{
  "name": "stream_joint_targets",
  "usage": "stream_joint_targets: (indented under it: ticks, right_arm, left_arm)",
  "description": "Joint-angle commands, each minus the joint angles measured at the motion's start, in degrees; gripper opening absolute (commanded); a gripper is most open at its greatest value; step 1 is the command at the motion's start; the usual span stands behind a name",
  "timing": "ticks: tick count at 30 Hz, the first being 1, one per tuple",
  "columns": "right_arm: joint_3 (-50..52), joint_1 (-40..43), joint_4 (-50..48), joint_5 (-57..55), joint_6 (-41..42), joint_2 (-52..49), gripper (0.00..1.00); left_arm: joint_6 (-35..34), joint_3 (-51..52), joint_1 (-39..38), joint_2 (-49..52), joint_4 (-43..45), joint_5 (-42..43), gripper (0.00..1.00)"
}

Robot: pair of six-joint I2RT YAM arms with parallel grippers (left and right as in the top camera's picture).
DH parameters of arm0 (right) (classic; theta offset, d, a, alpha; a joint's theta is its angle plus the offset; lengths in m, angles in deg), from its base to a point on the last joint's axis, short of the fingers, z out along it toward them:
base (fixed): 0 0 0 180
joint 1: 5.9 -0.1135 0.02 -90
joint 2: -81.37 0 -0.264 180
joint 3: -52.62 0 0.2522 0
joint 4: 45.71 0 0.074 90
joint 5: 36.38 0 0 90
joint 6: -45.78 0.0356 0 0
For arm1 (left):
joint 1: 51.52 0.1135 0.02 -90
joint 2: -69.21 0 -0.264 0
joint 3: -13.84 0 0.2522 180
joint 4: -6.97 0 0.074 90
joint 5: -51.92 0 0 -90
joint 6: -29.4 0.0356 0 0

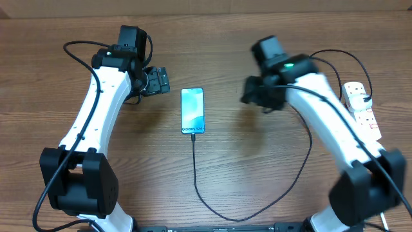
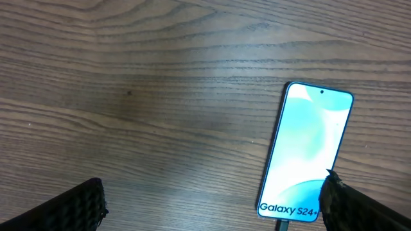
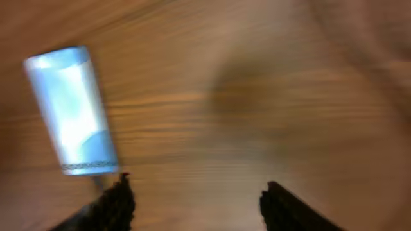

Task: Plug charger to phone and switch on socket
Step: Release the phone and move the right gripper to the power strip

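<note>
Wood table [image 1: 212, 38] w/ phone [image 1: 192, 111] btwn L fingers [image 2: 76, 206] & R fingers [image 3: 289, 212], both pairs spread, empty.

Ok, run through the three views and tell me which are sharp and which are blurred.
Overhead: evenly lit and sharp, only the right arm looks soft. Left wrist: crisp grain on the table, the phone bright with readable lettering. Right wrist: smeared all over, the phone a pale blur, its lettering unreadable.

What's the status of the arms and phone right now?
Left end effector and right end effector open, empty. Charger tip at phone bottom edge, looks plugged in. Socket far right, untouched; switch unreadable. No obstruction seen.
</note>
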Motion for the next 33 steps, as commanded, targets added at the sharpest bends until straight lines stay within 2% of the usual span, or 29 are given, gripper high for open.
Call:
stream_joint_targets:
  ticks: [1, 4, 9, 16, 21, 28, 33]
  right_arm:
    - [-0.85, 5.77, 4.74, -11.61, 1.36, 1.97, 0.77]
    - [-0.68, 12.66, 7.45, -12.26, 1.29, 1.92, 0.90]
    - [-0.28, 25.11, 6.97, -12.22, 1.27, 1.88, 1.00]
    - [-0.28, 39.30, 1.46, -12.31, 1.14, 1.88, 1.00]
    - [2.08, 46.77, -5.07, -13.64, -4.52, 1.88, 1.00]
    - [5.53, 54.90, -12.66, -14.38, -6.71, 1.44, 1.00]
    - [5.73, 57.86, -14.38, -12.59, -6.78, 1.33, 1.00]
  left_arm:
    - [1.27, -0.35, -0.07, -1.07, -0.11, -0.72, 1.00]
    - [1.27, -0.35, -0.07, -1.07, -0.11, -0.74, 1.00]
    - [1.27, -0.35, -0.07, -1.07, -0.11, -0.74, 1.00]
    - [1.27, -0.35, -0.07, -1.07, -0.11, -0.74, 1.00]
    - [1.27, -0.35, -0.07, -1.07, -0.11, -0.74, 0.99]
    - [1.27, -0.35, -0.07, -1.07, -0.11, -0.72, 1.00]
    - [1.27, -0.35, -0.07, -1.07, -0.11, -0.74, 0.99]
